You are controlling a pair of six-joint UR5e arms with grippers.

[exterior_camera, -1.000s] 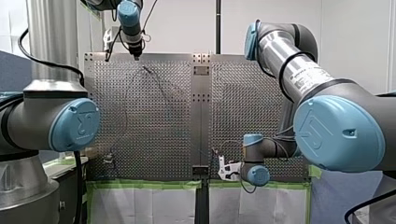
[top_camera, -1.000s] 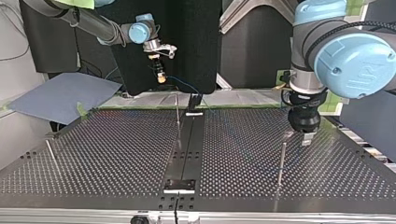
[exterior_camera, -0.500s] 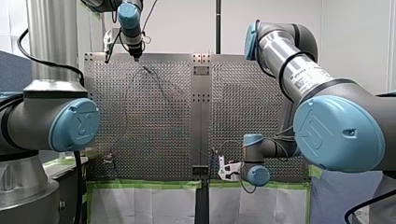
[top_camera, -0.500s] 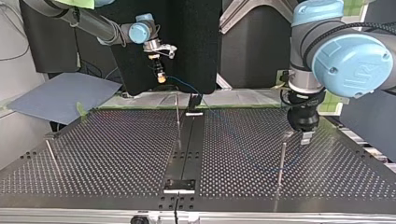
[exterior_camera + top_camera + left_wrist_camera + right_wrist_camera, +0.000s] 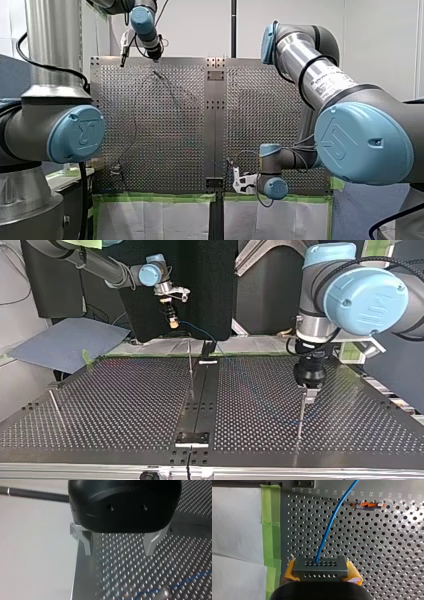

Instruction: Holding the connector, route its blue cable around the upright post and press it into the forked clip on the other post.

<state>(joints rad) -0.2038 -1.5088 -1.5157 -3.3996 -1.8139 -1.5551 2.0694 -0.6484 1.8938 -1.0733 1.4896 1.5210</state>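
Observation:
A dark grey connector (image 5: pixel 321 564) sits between the yellow pads (image 5: pixel 353 573) of my right gripper (image 5: pixel 321 573), which is shut on it. Its blue cable (image 5: pixel 329 527) runs ahead over the perforated plate, past a small orange and metal clip (image 5: pixel 368 505). In the top view my right gripper (image 5: pixel 172 321) hangs above the table's far edge. A thin upright post (image 5: pixel 190 365) stands below it, near the middle. My left gripper (image 5: pixel 311 391) hovers just over the tip of the post (image 5: pixel 301 415) at the top view's right. Its metal fingers (image 5: pixel 87 543) stand open and empty, with blue cable (image 5: pixel 190 580) on the plate beneath.
A third, leaning post (image 5: pixel 55 407) stands at the top view's left. A dark centre strip (image 5: pixel 200 395) with brackets divides the perforated table (image 5: pixel 115 405). Green tape (image 5: pixel 272 530) and white sheet line the edge beside my right gripper.
My left gripper has moved toward the top view's left and now hangs over the right-hand post's tip. My right gripper has stayed still with the connector.

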